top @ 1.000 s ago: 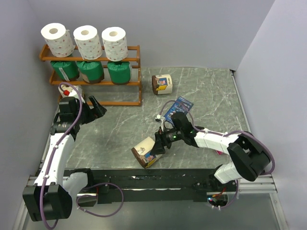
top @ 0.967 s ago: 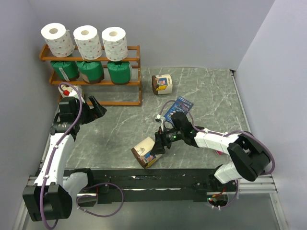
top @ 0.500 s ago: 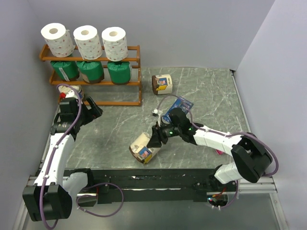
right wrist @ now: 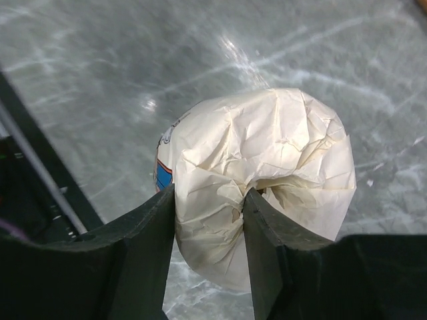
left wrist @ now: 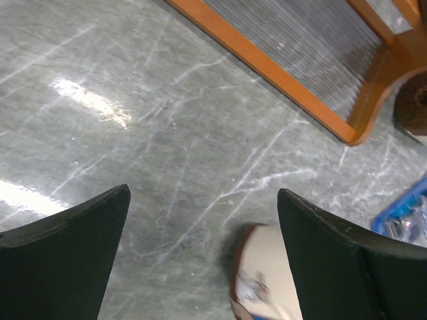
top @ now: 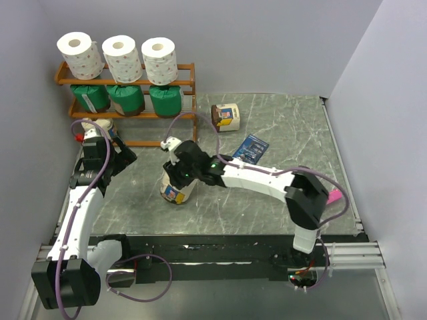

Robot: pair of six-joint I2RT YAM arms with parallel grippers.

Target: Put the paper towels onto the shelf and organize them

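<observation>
Right gripper is clamped narrow on the cream-wrapped roll, out over the counter before the shelf; left gripper hangs wide and empty by the bottom tier. Light, soft, squashy, I'd say: squeeze across the body, not loose paper. The wrist view shows wrapper crumpling between the fingers; only the overhead shows white rolls and green rolls filling the upper tiers.

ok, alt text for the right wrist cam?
The right gripper is shut on a cream-wrapped paper towel roll, its black fingers pinching the crumpled end of the wrapper. A sliver of blue label shows at the roll's left edge, with the grey marbled table behind it.
</observation>
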